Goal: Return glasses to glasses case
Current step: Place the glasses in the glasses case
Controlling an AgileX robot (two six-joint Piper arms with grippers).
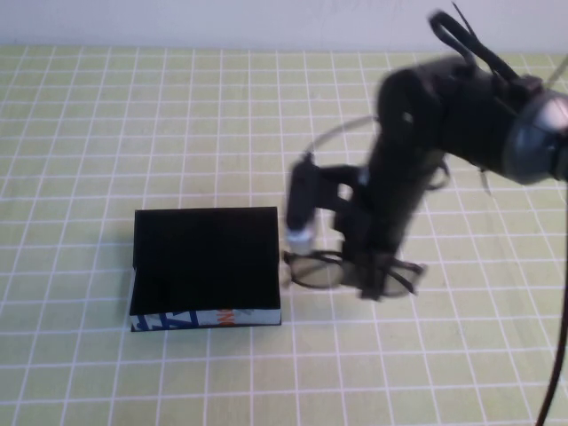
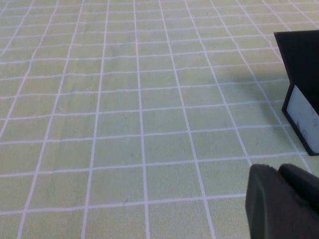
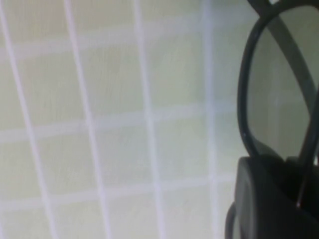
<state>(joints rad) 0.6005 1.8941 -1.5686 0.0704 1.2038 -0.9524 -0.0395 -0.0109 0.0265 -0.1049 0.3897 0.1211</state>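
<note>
Your right gripper (image 1: pixel 380 282) grips the glasses (image 1: pixel 330 269); the case (image 1: pixel 206 266) lies to its left, lid open. Left gripper (image 2: pixel 284 201) is parked, empty.

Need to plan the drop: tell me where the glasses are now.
High view: the glasses sit right of the glasses case, at the right gripper. Left gripper is parked left of the case.

- Black case (image 1: pixel 206 262), white front strip with blue and orange print.
- Black-rimmed glasses (image 1: pixel 351 271), clear lenses.
- Black right gripper (image 1: pixel 373 282) and left gripper (image 2: pixel 281 204).
- Pale green cloth (image 1: pixel 133 115), white grid lines.
</note>
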